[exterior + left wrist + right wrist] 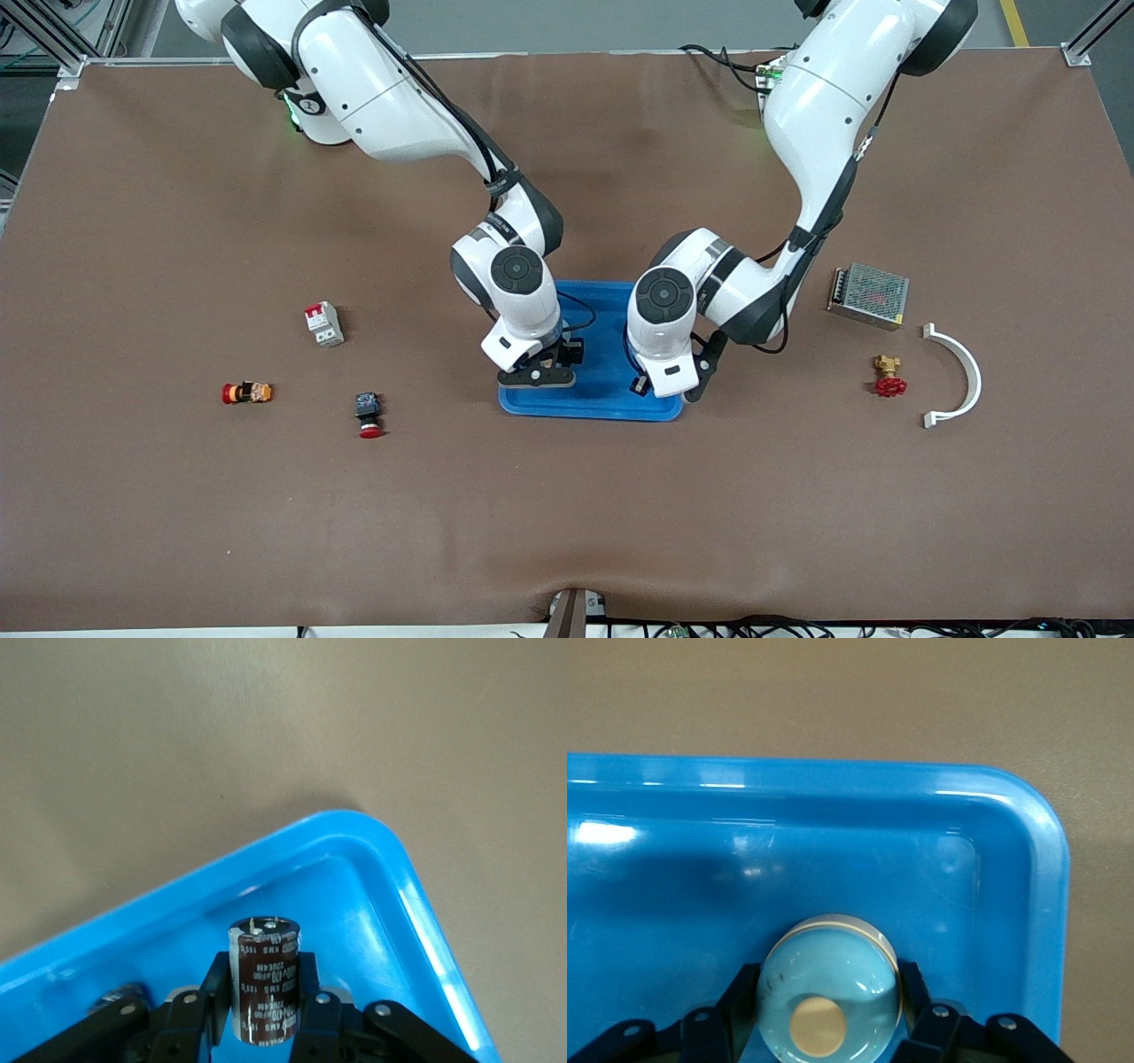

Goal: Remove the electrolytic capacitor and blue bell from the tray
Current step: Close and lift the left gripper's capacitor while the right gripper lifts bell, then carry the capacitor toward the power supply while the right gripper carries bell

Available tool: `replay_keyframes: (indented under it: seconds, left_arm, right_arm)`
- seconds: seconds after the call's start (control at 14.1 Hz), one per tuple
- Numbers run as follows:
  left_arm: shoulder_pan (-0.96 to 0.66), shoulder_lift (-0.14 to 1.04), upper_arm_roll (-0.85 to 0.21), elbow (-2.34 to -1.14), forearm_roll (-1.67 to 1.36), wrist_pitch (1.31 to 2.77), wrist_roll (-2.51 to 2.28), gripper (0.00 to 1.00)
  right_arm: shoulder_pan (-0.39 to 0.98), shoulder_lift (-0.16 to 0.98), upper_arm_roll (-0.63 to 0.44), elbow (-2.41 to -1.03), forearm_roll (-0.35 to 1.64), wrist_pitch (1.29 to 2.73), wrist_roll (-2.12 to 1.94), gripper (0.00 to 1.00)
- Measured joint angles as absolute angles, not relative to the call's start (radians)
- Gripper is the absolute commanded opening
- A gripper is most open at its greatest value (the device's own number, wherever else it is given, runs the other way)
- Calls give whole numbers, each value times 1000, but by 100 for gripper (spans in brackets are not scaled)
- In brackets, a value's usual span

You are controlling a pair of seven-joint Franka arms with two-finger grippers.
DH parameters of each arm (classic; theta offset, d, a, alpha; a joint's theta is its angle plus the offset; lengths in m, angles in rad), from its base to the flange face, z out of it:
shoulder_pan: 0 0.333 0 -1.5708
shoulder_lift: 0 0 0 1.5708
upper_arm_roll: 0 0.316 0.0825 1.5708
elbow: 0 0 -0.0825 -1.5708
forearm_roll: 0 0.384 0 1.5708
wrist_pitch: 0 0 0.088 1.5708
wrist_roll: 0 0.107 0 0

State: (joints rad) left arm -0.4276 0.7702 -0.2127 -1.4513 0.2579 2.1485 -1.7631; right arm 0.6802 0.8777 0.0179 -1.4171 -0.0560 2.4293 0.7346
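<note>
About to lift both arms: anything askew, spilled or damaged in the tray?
Nothing stands out. The left gripper is shut on the capacitor, the right gripper is closed around the bell, and both are inside the tray, which looks intact.

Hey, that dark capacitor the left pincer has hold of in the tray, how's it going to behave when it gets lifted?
The capacitor looks like a stiff cylinder, so it should hold its shape. Its glossy sleeve may slip between the left pincer's fingers. Set on its side, it would probably roll.
</note>
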Motion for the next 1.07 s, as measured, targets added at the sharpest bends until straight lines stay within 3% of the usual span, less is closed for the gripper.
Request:
replay_keyframes:
  seconds: [0.5, 1.07]
  left_arm:
    - [-349, 709, -216, -1436, 236, 2040, -1267, 0]
    - [-239, 662, -218, -1472, 210, 1976, -746, 0]
  right_arm:
    - [680, 874, 14, -1394, -56, 2421, 735, 51]
    - [660, 773, 2, -1289, -56, 2125, 701, 51]
